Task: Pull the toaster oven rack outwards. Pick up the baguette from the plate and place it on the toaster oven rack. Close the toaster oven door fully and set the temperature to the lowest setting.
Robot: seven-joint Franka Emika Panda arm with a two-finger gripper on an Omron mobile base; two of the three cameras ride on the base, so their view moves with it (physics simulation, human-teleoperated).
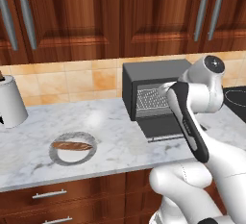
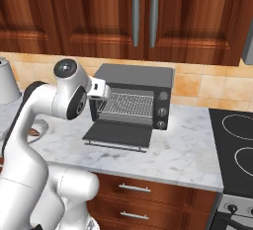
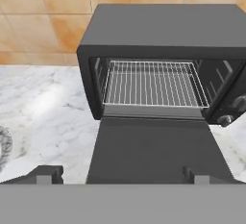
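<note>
The toaster oven stands on the marble counter against the tiled wall, below the wooden upper cabinets. The toaster oven door is dropped fully open and lies flat in front of the cavity. Inside, the toaster oven rack sits level within the cavity, its front edge just behind the opening, and nothing lies on its wire mesh. The knobs run down the oven's right-side panel.

The plate rests on the counter well to the left of the oven, near the front edge. The baguette lies across it, roughly lengthwise from left to right, spanning about the plate's width. A white cylindrical canister stands farther left, near the wall. In the right base view a black cooktop lies to the oven's right.

The gripper hangs in front of the oven, above the near part of the lowered door, facing the cavity. Its jaws are spread wide and hold nothing; in the hand view the left fingertip is left of the door and the right one overlaps the door's right part at the bottom. The rack lies straight ahead of the gripper, beyond the door and apart from the fingers. The baguette is off to the gripper's left, well apart from it, on its plate.
</note>
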